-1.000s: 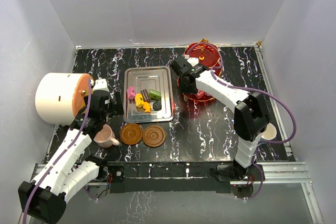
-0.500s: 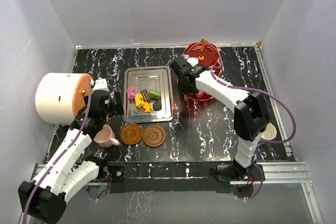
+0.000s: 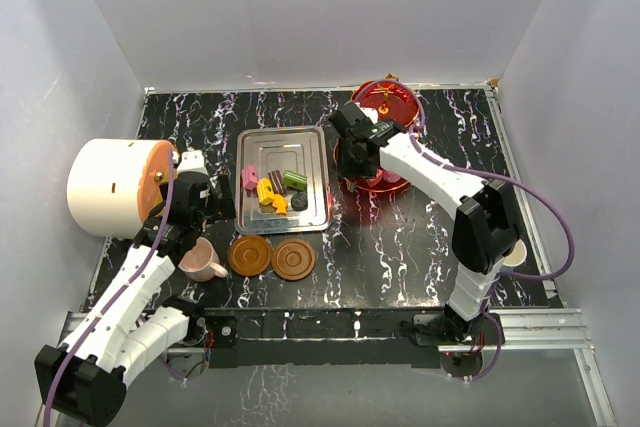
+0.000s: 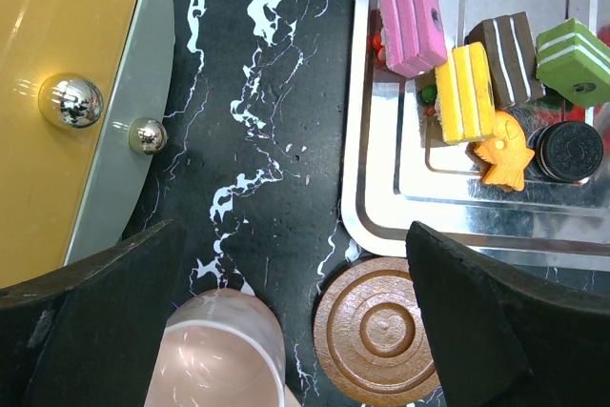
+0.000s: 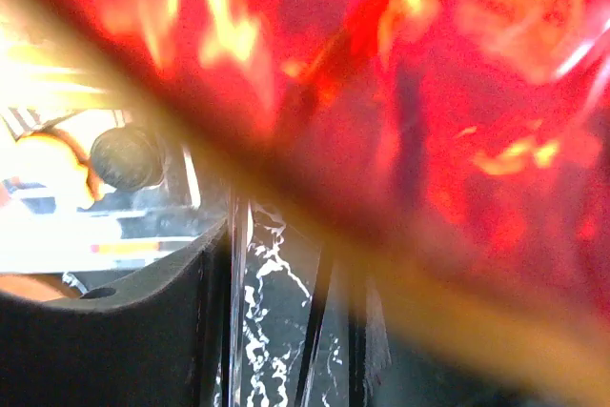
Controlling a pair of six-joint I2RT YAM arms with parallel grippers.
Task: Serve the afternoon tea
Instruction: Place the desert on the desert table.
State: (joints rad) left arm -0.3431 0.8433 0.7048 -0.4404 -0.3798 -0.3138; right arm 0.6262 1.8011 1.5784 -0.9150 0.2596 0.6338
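- Up top, can see the right gripper [image 3: 352, 155] nosed against the left rim of the red two-tier stand [image 3: 395, 107], toward the back of the table [image 3: 400, 237], just right of the silver tray [image 3: 300, 142]. Can't tell whether it's clamped on the rim or only touching.
- Same view: looks upright, gold stem vertical, so long axis pointing straight up, tiers lying flat. Might be leaning a hair; hard to say from here.
- Guessing at handling sweets on the stand with tongs. Best to go slow and keep the force level. Otherwise risks tipping something that tall.
- Over on the left wrist cam, spot the left gripper [image 4: 295, 231] spread wide and holding nothing. Hovers above the pink cup [image 4: 217, 355] and a brown saucer [image 4: 381, 331], with the sweets [image 4: 462, 92] bunched on the near corner of the tray.
- On the right wrist cam, just get a red blur of stand right up against the lens, plus one dark finger [image 5: 124, 331] at lower left. No call on the grip here either.
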